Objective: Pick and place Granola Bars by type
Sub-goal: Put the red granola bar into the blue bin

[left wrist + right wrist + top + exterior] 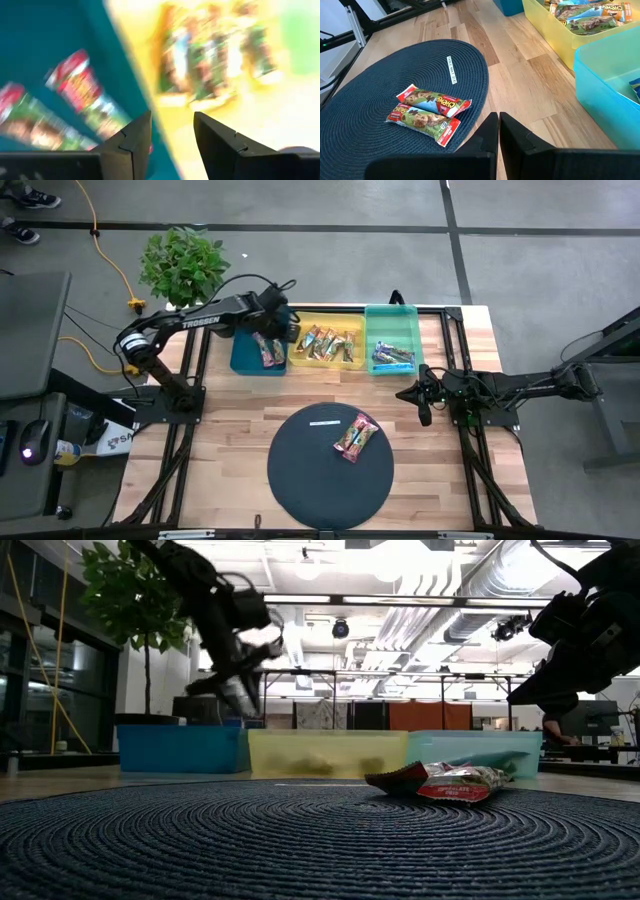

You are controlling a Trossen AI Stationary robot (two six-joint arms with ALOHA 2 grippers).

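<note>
Left pincer (pixel 171 137) over blue tray (pixel 243 361) at worktop (pixel 230 440) far edge, fingers parted, empty; red-wrapped bars (pixel 82 90) lie below in tray. Right pincer (pixel 498 131) shut, empty, near right edge. Two red bars (pixel 355 436) on dark mat (pixel 300 475).

Bright, even overhead light throughout; the left wrist view is motion-blurred.

Two dark jointed arms; white TROSSEN lettering on left arm (pixel 190 320); black angular fingers (pixel 131 145); black cables.
</note>
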